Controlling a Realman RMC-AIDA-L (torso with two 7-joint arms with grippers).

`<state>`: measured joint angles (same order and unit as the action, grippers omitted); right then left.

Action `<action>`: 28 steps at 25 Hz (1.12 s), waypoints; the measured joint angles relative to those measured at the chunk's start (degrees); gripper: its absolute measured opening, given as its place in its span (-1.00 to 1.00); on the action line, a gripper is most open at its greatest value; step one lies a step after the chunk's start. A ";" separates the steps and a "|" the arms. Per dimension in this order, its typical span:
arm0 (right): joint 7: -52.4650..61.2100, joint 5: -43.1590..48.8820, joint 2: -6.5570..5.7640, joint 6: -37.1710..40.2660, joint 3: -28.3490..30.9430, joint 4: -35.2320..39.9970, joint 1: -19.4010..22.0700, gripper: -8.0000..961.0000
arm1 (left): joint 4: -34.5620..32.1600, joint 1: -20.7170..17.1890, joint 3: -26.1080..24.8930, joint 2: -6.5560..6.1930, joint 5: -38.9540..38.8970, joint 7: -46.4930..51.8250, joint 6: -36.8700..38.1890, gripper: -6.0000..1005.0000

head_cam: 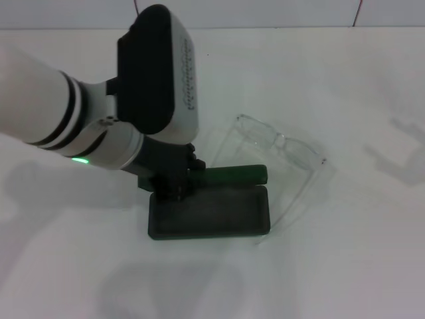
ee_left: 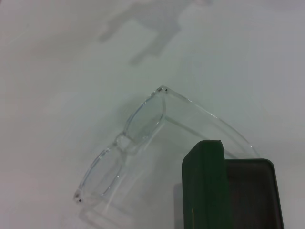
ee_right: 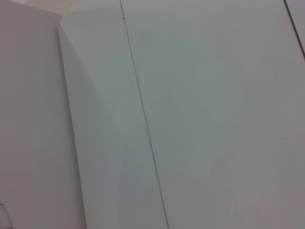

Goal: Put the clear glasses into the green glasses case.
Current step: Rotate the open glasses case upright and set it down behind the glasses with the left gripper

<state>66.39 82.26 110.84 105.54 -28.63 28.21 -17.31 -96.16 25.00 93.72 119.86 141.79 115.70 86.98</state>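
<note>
In the head view the green glasses case (head_cam: 209, 212) lies open on the white worktop (head_cam: 345, 266), its tray facing up and its lid standing on edge along the far side. The left end effector (head_cam: 174, 178) sits at the case's far left corner, against the end of the raised lid, apparently holding or bracing it so the tray stays open to receive the glasses; whether its fingers are closed on the lid or only pressed against it I cannot tell. The clear glasses (head_cam: 282, 149) lie unfolded just beyond the case's right end, arms reaching back toward the case, the near arm running alongside its right edge. In the left wrist view the clear glasses (ee_left: 126, 145) rest on the worktop just beside the upright lid of the green glasses case (ee_left: 209, 191), still outside the tray. The right wrist view shows only a plain wall, so the right end effector is parked out of sight.
</note>
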 joint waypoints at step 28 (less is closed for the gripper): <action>-0.82 0.37 0.10 1.33 2.19 0.00 1.72 0.78 | 5.05 4.44 5.69 0.13 2.79 1.70 -7.15 -0.58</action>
<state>65.57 82.64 110.95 106.87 -26.44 28.21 -15.59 -91.11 29.45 99.41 119.99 144.58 117.40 79.83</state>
